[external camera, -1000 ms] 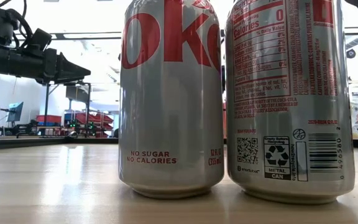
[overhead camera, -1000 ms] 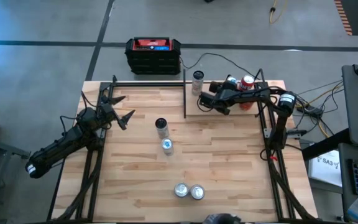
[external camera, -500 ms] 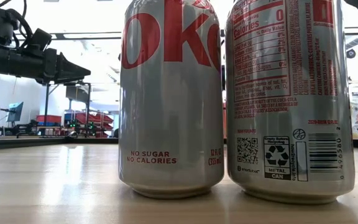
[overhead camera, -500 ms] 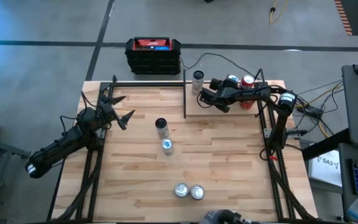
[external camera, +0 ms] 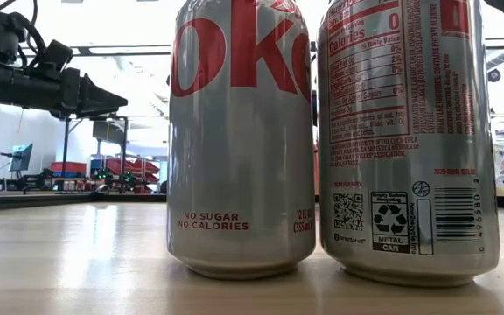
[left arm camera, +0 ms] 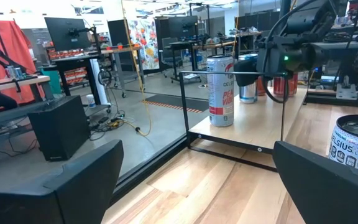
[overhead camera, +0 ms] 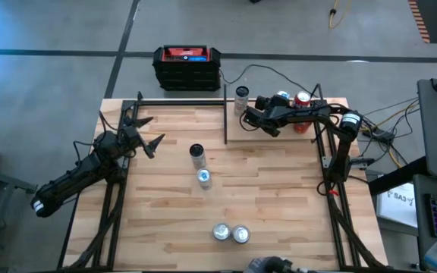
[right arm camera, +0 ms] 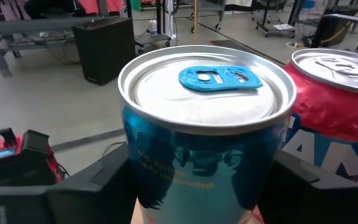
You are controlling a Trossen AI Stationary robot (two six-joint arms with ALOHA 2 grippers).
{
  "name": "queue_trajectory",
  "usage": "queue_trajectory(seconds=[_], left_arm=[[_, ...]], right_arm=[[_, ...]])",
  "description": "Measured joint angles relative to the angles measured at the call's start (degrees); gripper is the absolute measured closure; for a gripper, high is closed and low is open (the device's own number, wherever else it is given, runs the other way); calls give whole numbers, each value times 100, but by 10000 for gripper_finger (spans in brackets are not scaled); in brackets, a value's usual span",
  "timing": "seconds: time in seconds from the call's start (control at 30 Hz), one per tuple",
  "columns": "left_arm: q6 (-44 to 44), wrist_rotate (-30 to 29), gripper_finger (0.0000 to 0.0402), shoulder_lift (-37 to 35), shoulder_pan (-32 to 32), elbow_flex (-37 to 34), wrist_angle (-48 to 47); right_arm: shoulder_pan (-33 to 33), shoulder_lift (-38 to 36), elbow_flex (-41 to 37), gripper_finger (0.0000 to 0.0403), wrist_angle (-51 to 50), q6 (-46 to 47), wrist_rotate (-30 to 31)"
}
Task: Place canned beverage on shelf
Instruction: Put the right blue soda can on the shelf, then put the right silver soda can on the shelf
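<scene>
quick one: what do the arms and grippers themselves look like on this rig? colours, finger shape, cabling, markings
Both arms are black and jointed. The left arm has a white band near its base; its left gripper ends in two dark, pointed, wedge-shaped fingers. The right arm carries a pale band at one joint, with loose black cables trailing beside its base. The right gripper is black too, with flat dark fingers.

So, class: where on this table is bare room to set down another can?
Bare wood lies between the left hand and the two middle cans, and right of those cans. The shelf is crowded at its back, with three cans and the right hand.
</scene>
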Motion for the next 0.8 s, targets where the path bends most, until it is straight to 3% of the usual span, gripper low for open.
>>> queue_trajectory(seconds=[0.63,0.8], left_arm=[[2,0,3,0,0,-1,-1],[0,1,3,0,2,-1,0]], right_arm=[[444,-601,2,74,-214,-887,-62],[691,-1036,7,69,-1012,-768,-1106]])
